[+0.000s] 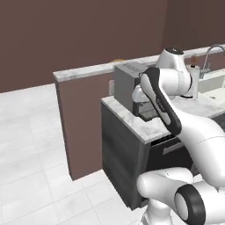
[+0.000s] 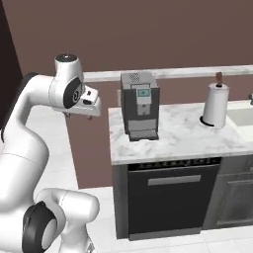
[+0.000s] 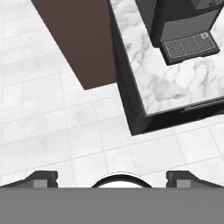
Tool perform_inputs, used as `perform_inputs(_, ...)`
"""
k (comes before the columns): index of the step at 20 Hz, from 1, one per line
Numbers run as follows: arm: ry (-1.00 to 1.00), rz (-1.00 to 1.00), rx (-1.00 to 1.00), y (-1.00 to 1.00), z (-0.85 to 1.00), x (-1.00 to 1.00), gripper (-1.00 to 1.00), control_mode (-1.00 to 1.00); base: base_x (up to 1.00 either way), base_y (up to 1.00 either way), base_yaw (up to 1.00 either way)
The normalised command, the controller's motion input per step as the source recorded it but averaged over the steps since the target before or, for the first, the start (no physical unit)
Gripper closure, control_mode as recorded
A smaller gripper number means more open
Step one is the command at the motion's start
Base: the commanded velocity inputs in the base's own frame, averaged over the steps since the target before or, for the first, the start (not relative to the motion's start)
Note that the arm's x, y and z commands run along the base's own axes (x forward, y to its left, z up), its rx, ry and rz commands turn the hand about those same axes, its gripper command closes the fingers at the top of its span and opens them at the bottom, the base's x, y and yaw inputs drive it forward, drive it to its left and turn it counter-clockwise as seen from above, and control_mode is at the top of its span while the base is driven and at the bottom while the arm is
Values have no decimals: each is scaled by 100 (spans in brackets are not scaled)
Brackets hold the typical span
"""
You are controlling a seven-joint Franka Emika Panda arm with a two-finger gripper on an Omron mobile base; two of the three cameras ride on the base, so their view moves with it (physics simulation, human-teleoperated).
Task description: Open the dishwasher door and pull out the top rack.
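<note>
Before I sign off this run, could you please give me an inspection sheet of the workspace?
Surface: marble counter, bare at its front.
Job's things: dishwasher door looks shut, handle bar across its top; rack cannot be told.
Clutter: coffee machine and paper towel roll upright on the counter; tap by the sink.
Grippers: gripper open, holding nothing, high over the floor left of the counter, fingers wide apart.
Cables: nothing seen.
Surroundings: white tiled floor, brown walls, a brown partition beside the cabinet.
</note>
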Motion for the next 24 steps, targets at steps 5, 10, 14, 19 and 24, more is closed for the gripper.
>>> perform_inputs(5,0,0,0,0,0,0,-100,100,0,12,-40)
perform_inputs(10,0,0,0,0,0,0,-100,100,1,39,-28)
perform_inputs(14,0,0,0,0,0,0,-100,100,4,52,-24)
perform_inputs(19,0,0,0,0,0,0,-100,100,10,56,-25)
perform_inputs(24,0,0,0,0,0,0,-100,100,23,49,-25)
